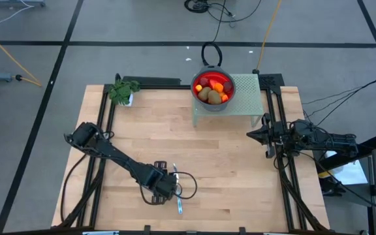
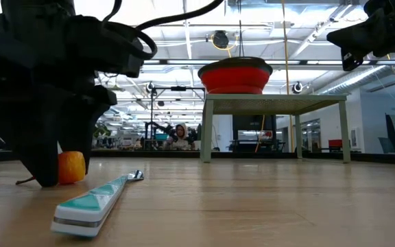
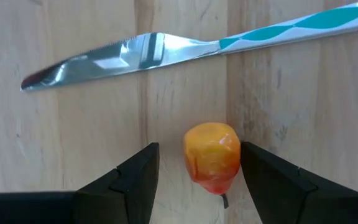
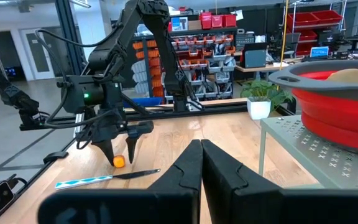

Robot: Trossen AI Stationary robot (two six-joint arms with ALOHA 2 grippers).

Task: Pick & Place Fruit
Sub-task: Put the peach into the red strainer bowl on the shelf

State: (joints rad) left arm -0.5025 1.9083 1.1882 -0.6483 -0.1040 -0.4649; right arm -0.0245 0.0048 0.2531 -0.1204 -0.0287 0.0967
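- From the high view I saw most of the fruit point(image 1: 211, 90) already piled in the red bowl point(image 1: 196, 87), which sat on the small green stand point(image 1: 248, 91) at the far edge of the desk point(image 1: 227, 156). My left hand point(image 1: 166, 189) was down near the front edge, close to the knife point(image 1: 177, 197), while the right hand point(image 1: 253, 135) waited at the right side of the desk, well apart from the bowl. A green plant point(image 1: 121, 90) stood at the far left corner.
- From the low view I could make out one orange fruit piece point(image 2: 72, 167) resting on the desk under the left hand point(image 2: 53, 171), with the knife point(image 2: 91, 202) lying just in front of it. The bowl point(image 2: 235, 75) stood on its stand point(image 2: 273, 103) in the background.
- In the left wrist view my left hand's fingers point(image 3: 135, 177) were spread to either side of the orange piece point(image 3: 212, 155), not yet pressing on it; the knife blade point(image 3: 104, 59) lay beyond.
- In the right wrist view the right hand point(image 4: 201, 149) was clenched on nothing, and I could see the left arm point(image 4: 114, 124) standing over the orange piece point(image 4: 119, 162).
- My judgement: the task was nearly done. This piece was the only fruit I could see outside the bowl, and it remained to be gripped, carried across and dropped in.
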